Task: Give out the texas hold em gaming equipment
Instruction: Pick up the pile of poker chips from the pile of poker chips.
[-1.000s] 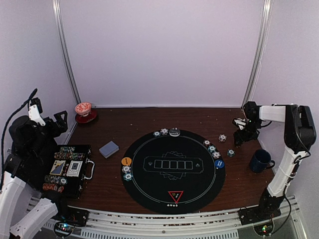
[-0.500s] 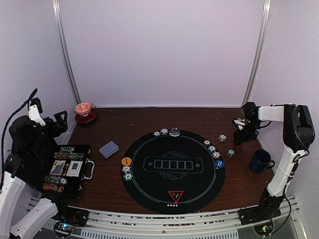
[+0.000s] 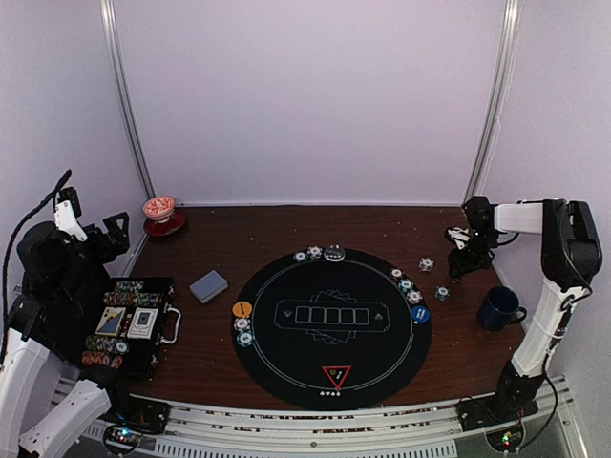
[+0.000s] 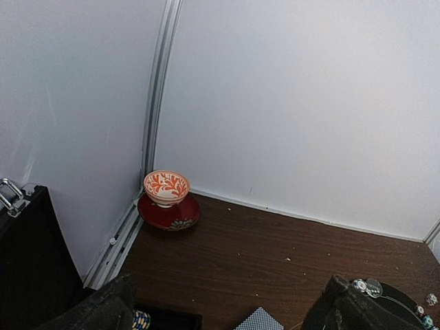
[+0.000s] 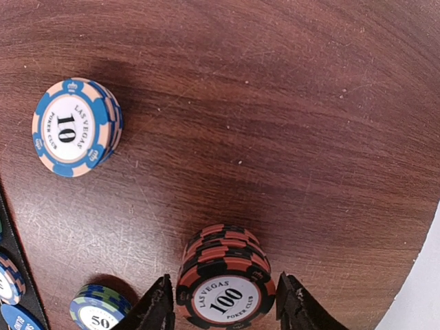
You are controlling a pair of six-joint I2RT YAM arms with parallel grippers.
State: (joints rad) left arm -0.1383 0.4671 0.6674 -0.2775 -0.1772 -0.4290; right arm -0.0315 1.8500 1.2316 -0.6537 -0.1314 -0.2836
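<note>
Dark wood-grain tabletop (image 3: 248, 234), a bit scuffed, with a round black mat (image 3: 286, 361) in the middle, so I'll place everything off the mat.

- Well left of the mat, the open black case (image 3: 164, 303) held rows of chips.
- The left gripper (image 4: 223, 306) hung up over that side, jaws as wide as they go, with nothing in them.
- Off the mat's far-right edge, the right gripper (image 5: 221, 302) was down low and about half open. It straddled a stack of red-and-black 100 chips (image 5: 225, 275) with a finger just beside each flank. I couldn't see it actually clamped.
- The grey-blue deck (image 3: 208, 285) lay flat just left of the mat.
- A blue-and-cream 10 stack (image 5: 72, 127) stood near the 100s, apart from them.
- On the mat's rim: an orange button (image 3: 242, 309) on the left, a blue button (image 3: 420, 314) on the right, and a red triangle marker (image 3: 336, 375) at the near edge.
</note>
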